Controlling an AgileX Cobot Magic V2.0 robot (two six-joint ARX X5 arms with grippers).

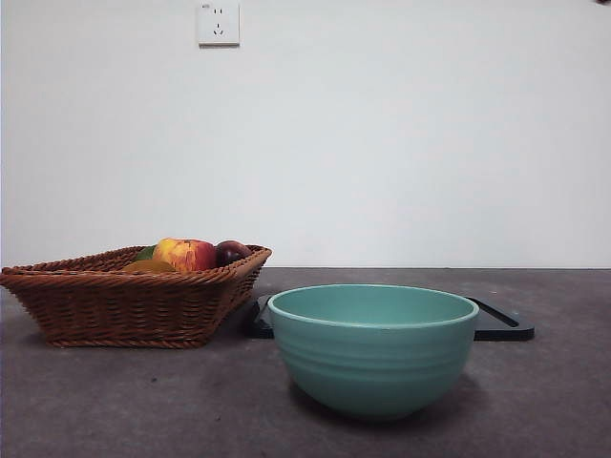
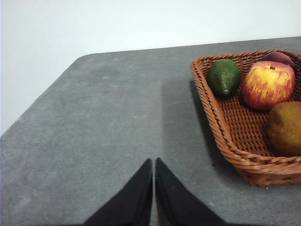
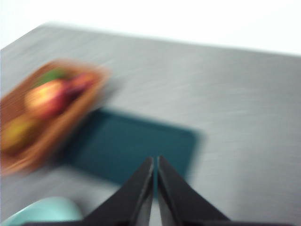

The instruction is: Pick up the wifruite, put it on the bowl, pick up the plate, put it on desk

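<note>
One wicker basket (image 1: 124, 301) at left holds four fruits: the wifruite (image 2: 285, 128), an apple (image 2: 268, 84), an avocado (image 2: 224, 77) and a dark plum (image 2: 278, 57). One bowl (image 1: 372, 348) stands empty, near and centre on the desk (image 1: 143, 401), with one black tray (image 1: 501, 324) behind it, partly hidden. The left gripper (image 2: 154, 165) and right gripper (image 3: 155, 162) each hover with jaws pressed together, holding nothing.

1. The table (image 1: 573, 401) was a flat, dark grey, mottled surface.
2. A brown wicker basket (image 1: 124, 305) sat on its left side.
3. A teal bowl (image 1: 372, 348) stood near the front.
4. A flat black tray (image 1: 506, 326) lay behind the bowl, beside the basket.
</note>
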